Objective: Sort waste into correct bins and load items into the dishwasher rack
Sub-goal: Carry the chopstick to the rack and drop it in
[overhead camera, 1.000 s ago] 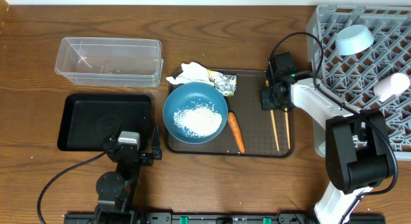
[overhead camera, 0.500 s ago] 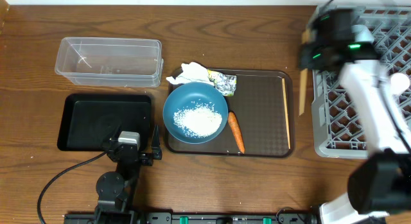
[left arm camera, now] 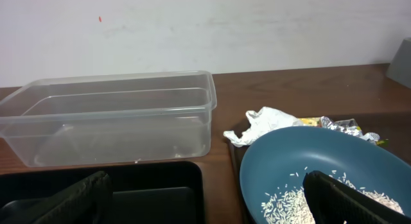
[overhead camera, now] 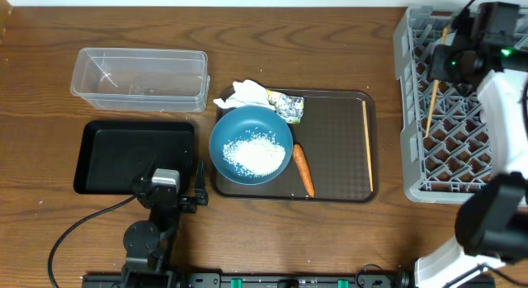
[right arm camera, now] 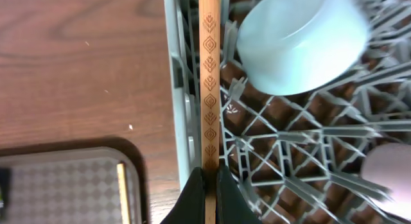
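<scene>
The right arm reaches over the dishwasher rack point(overhead camera: 410, 115) at 2 o'clock in the overhead view. The right gripper point(right arm camera: 209, 180) is clamped on one chopstick point(right arm camera: 209, 89), which slants toward 6 o'clock above the lattice. Half a second earlier that chopstick hung over the tabletop beside the rack. The other chopstick point(overhead camera: 368, 148) lies on the brown tray point(overhead camera: 338, 156). The left gripper point(left arm camera: 205, 208) rests at 7 o'clock, jaws wide apart.

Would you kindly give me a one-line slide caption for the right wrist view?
Right hand, shut on a patterned chopstick, holds it over the grey rack beside a light-blue bowl.
</scene>
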